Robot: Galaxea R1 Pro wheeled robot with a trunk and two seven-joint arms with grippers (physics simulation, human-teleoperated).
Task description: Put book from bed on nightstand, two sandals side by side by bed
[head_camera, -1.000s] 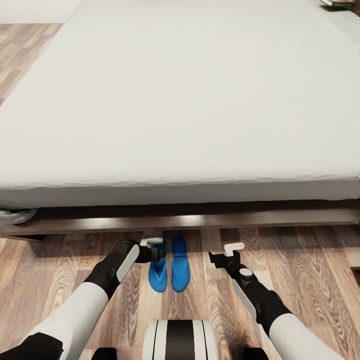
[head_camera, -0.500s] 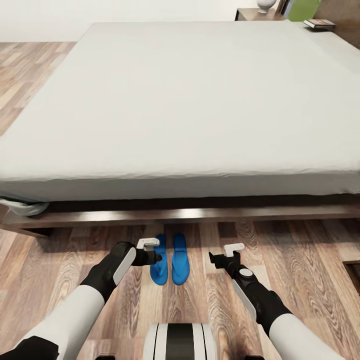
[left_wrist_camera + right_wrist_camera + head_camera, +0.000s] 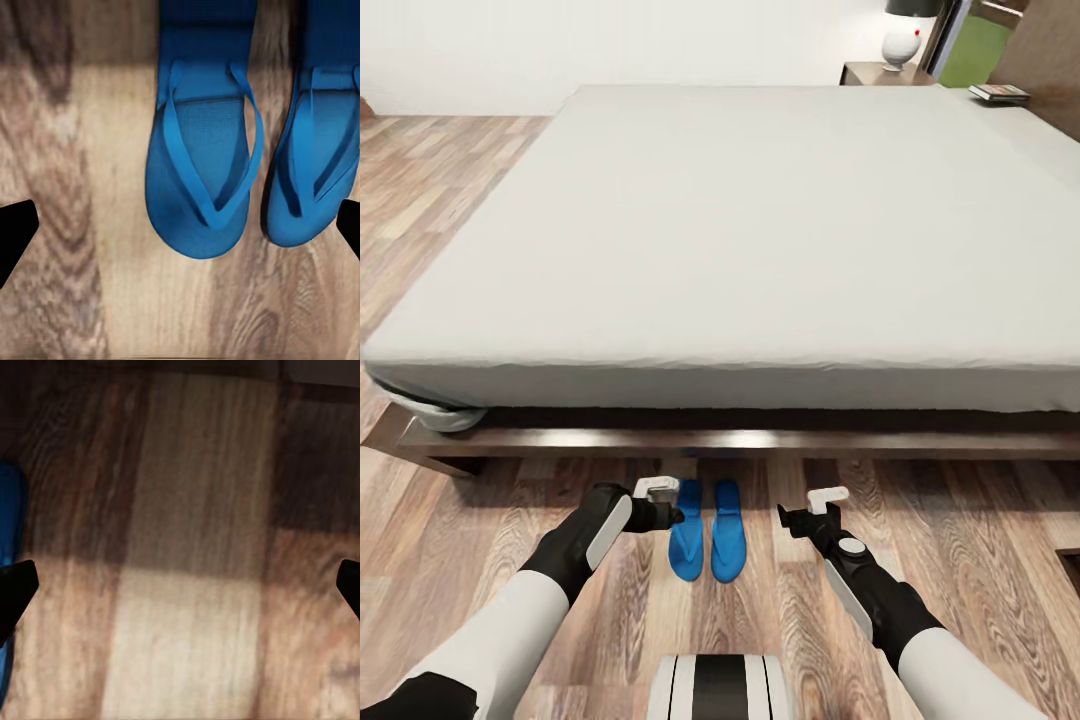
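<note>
A wood-plank floor (image 3: 960, 520) runs up to the bed (image 3: 760, 240), whose grey mattress spreads wide above a dark frame. Two blue sandals (image 3: 707, 543) lie side by side on the planks just short of the frame — between the left gripper (image 3: 660, 503) and the right gripper (image 3: 807, 510), both with jaws spread and holding nothing. The book (image 3: 999, 93) rests at the bed's far right corner, seemingly on the mattress, near a nightstand (image 3: 875, 73) bearing a lamp (image 3: 903, 38).

Bare floor under the right jaws only, bed frame ahead

Below the left gripper (image 3: 678, 507), jaws spread wide, lie two sandals (image 3: 204, 172); the floor (image 3: 187, 607) between the right jaws is bare, and the bed (image 3: 760, 440) frame blocks passage ahead.
</note>
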